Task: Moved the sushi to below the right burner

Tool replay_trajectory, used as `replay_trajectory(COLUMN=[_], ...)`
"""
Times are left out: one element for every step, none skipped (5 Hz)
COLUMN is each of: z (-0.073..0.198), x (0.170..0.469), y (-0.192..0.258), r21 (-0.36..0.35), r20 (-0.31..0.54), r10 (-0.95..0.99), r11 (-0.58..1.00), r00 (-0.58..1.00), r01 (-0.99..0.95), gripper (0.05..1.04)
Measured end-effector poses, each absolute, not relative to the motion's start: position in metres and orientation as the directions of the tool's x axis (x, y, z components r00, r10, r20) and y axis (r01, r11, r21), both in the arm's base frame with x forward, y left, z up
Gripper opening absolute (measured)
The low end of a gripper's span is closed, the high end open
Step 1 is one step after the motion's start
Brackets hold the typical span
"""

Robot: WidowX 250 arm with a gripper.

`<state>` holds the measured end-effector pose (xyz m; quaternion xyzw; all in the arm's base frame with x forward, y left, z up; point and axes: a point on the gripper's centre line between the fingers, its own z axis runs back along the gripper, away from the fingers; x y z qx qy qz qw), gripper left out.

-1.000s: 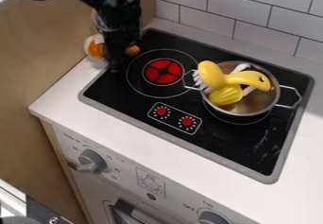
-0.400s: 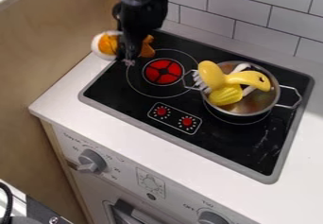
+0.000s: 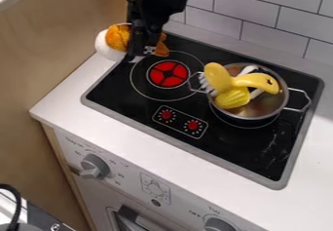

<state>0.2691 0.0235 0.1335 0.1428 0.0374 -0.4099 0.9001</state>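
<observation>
The black gripper [image 3: 141, 51] hangs over the stove's back left corner, shut on the sushi [image 3: 118, 37]. The white and orange end of the sushi sticks out on the left of the fingers, and a smaller orange part shows on their right. The sushi is held up above the cooktop, behind and left of the left burner [image 3: 169, 74]. A metal pot [image 3: 261, 109] stands on the right burner and covers most of it; a thin ring of the burner shows around the pot's front.
In the pot lie a yellow brush-like toy [image 3: 231, 97] and other utensils. Its wire handles stick out left and right. Two red printed knobs [image 3: 179, 120] lie in front of the burners. A wooden panel [image 3: 58, 45] stands at left, a tiled wall [image 3: 260, 20] behind.
The gripper has moved to the right with the sushi in it, and the sushi now appears larger and higher in the view. The pot has stayed where it was.
</observation>
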Motion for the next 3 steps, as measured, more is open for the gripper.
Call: replay_trajectory(z=[0.139,0.136,0.129], x=[0.257,0.242,0.233], y=[0.000,-0.026,-0.052], r21=[0.172,0.118,0.085], r20=[-0.153,-0.110,-0.078], r10=[-0.703,-0.683,-0.660], r11=[0.673,0.712,0.743], r00=[0.695,0.722,0.748], r01=[0.719,0.692,0.664], gripper=[0.495,0.495,0.495])
